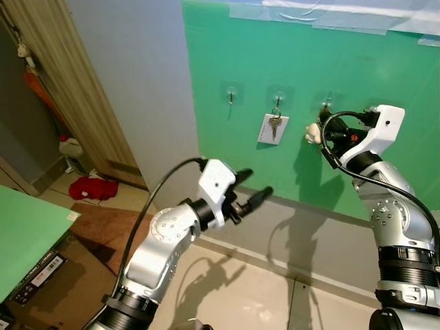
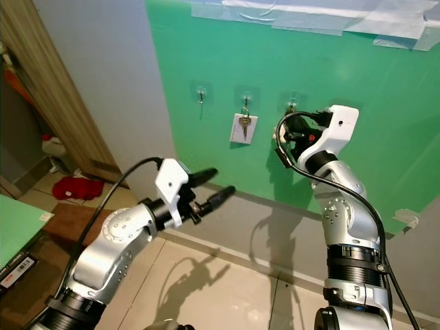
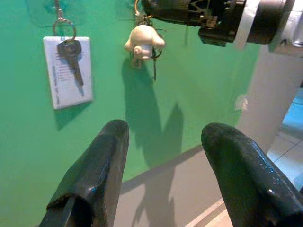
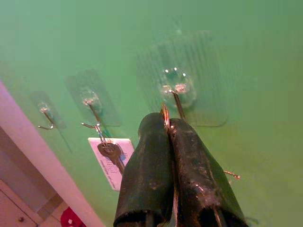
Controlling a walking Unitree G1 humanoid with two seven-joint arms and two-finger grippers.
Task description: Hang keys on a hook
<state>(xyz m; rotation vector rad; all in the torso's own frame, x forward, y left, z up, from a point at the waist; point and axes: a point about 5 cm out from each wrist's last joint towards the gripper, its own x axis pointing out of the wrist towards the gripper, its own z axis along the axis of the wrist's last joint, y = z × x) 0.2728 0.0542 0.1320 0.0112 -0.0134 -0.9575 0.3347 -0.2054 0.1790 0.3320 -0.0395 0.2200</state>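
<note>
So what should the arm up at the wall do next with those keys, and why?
Probably ease the key ring down onto the right-hand hook before letting go. The right gripper is shut on the ring, level with the hook, and the cream charm dangles below. Whether the ring is already over the hook I cannot tell. The left gripper waits open, lower down.

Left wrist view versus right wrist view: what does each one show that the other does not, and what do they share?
Left wrist view alone: the left gripper, fingers apart and holding nothing, and a cream mushroom-shaped charm dangling below the right gripper.

Right wrist view alone: the key ring pinched between shut fingers just below the right-hand hook, and the bare left-hand hook.

Shared: the green wall and the middle hook's key hanging over its white tag.
</note>
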